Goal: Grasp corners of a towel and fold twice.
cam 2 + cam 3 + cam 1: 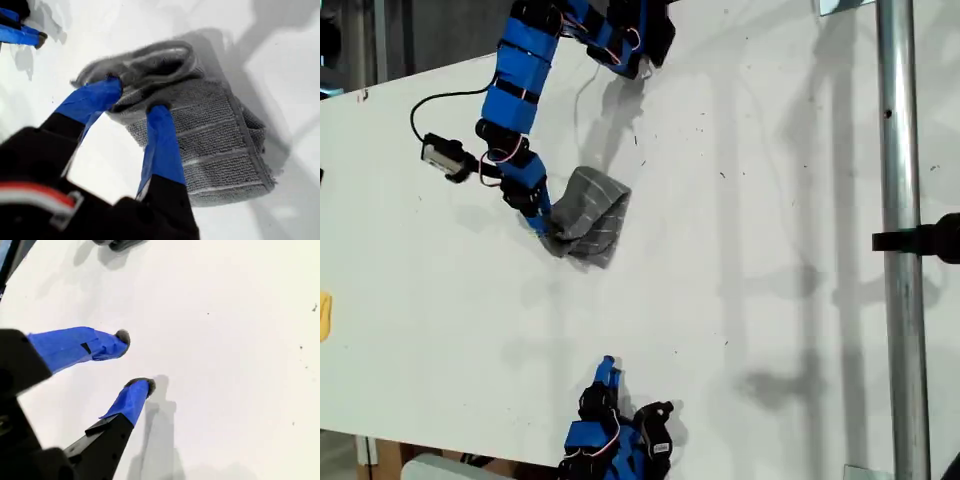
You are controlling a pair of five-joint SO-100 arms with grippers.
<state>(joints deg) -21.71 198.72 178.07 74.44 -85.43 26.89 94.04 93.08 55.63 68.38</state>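
Note:
The towel is a grey cloth with thin white stripes, lying bunched and folded on the white table, left of centre in the exterior view. My first gripper reaches down from the exterior view's top left and meets the towel's near-left edge. In the first wrist view its blue fingertips pinch a rolled fold of the towel, so my first gripper is shut on it. My second gripper sits at the exterior view's bottom edge, well apart from the towel. Its jaws stand open over bare table.
A vertical metal pole with a black clamp stands along the exterior view's right. A yellow object shows at the left edge of that view. The table's edge runs along the exterior view's top left and bottom left.

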